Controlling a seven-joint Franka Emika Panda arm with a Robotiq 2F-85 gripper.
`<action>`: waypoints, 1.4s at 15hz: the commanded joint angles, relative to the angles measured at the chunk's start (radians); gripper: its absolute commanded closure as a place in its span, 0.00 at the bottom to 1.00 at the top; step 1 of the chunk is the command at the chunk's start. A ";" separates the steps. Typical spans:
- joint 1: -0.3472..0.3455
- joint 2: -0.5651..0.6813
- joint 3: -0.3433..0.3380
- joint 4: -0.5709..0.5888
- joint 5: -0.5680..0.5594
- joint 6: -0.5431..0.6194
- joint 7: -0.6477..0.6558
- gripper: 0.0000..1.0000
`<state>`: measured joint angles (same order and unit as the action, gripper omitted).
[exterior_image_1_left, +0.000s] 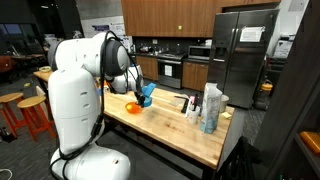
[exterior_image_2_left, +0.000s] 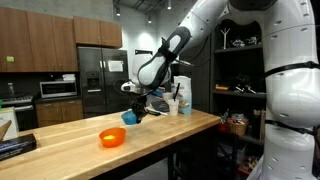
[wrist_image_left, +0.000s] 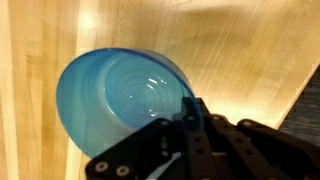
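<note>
My gripper (wrist_image_left: 188, 105) is shut on the rim of a blue bowl (wrist_image_left: 120, 95) and holds it above the wooden table (wrist_image_left: 240, 40). In both exterior views the blue bowl (exterior_image_1_left: 146, 96) (exterior_image_2_left: 132, 116) hangs tilted from the gripper (exterior_image_2_left: 140, 110), a little above the tabletop. An orange bowl (exterior_image_2_left: 112, 137) sits on the table next to it, also seen in an exterior view (exterior_image_1_left: 131, 107).
A cluster of bottles and containers (exterior_image_1_left: 208, 108) stands further along the table, also in an exterior view (exterior_image_2_left: 178, 100). A dark object (exterior_image_2_left: 15, 148) lies at the table end. Orange stools (exterior_image_1_left: 25, 112) stand beside the table. A fridge (exterior_image_1_left: 240, 60) is behind.
</note>
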<state>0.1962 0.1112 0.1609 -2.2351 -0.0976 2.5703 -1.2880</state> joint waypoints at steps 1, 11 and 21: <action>-0.006 -0.001 -0.005 -0.018 -0.132 0.013 0.162 0.99; -0.054 0.066 0.015 -0.013 -0.048 0.017 0.192 0.99; -0.136 0.096 0.068 -0.014 0.266 0.047 0.064 0.99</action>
<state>0.0870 0.2059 0.2081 -2.2473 0.1137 2.6054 -1.1870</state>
